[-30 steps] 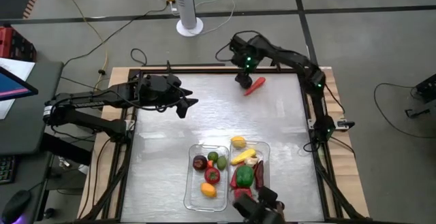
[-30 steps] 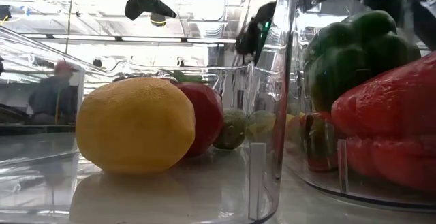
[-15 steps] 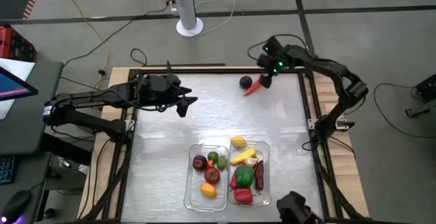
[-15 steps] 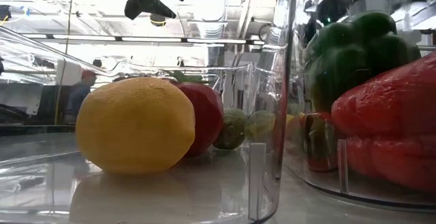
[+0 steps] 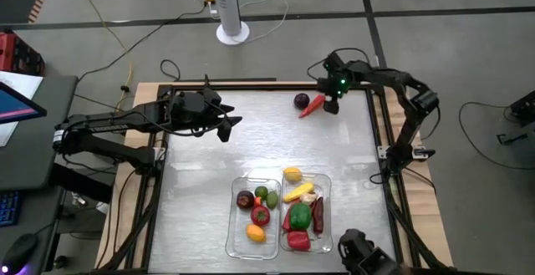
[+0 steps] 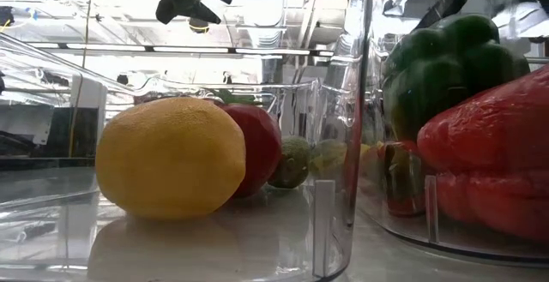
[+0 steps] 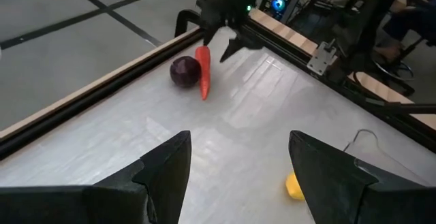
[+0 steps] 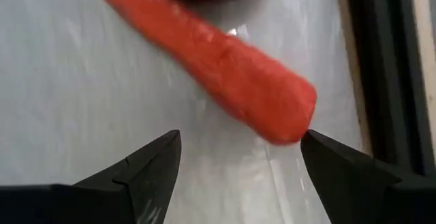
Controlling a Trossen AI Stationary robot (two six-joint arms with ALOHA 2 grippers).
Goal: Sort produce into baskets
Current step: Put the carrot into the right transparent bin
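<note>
A red-orange tapered piece, carrot or chilli [image 5: 312, 105], lies on the table near the far right corner. A dark purple round piece [image 5: 301, 101] lies beside it. My right gripper [image 5: 332, 105] is open, low, just right of the tapered piece. In the right wrist view its fingers stand apart in front of the piece's thick end [image 8: 283, 108] without touching it. My left gripper [image 5: 226, 129] is open and empty above the table's left middle. Two clear baskets [image 5: 238, 225] [image 5: 328, 216] stand side by side at the near edge and hold the other produce.
A yellow piece [image 5: 292, 174] sits at the far rim of the right basket. The table's raised frame [image 5: 374, 108] runs close behind my right gripper. Bare table lies between the baskets and the far edge.
My right gripper has moved from over the two pieces toward the table's right edge and now stands low beside the tapered piece's thick end. The dark purple piece, hidden under the gripper before, now shows. Neither piece has shifted.
</note>
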